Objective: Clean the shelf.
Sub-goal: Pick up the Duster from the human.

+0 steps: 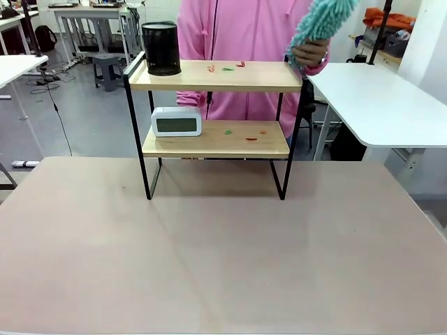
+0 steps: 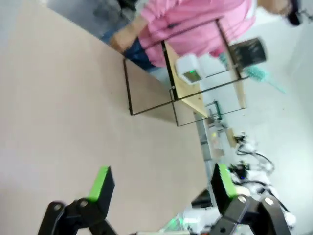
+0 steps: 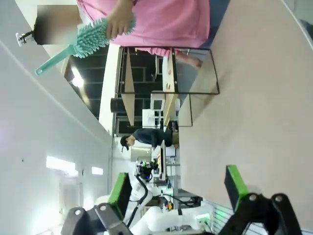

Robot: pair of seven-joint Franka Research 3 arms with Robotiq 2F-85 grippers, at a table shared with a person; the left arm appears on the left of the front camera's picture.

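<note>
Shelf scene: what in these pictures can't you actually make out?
- Duster: its upper end is cut off by the front view's top edge.
- Bits on the shelf: too small in the front view to identify.
- Clock: display too small to read in the front view, blurred in the left wrist view.
- Black cup: its own wall hides any contents.

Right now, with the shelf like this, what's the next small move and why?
Probably reach the right tool toward the teal duster that the person's hand holds up by the right end of the shelf. That tool is open and empty, and red and green scraps lie on both boards.
</note>
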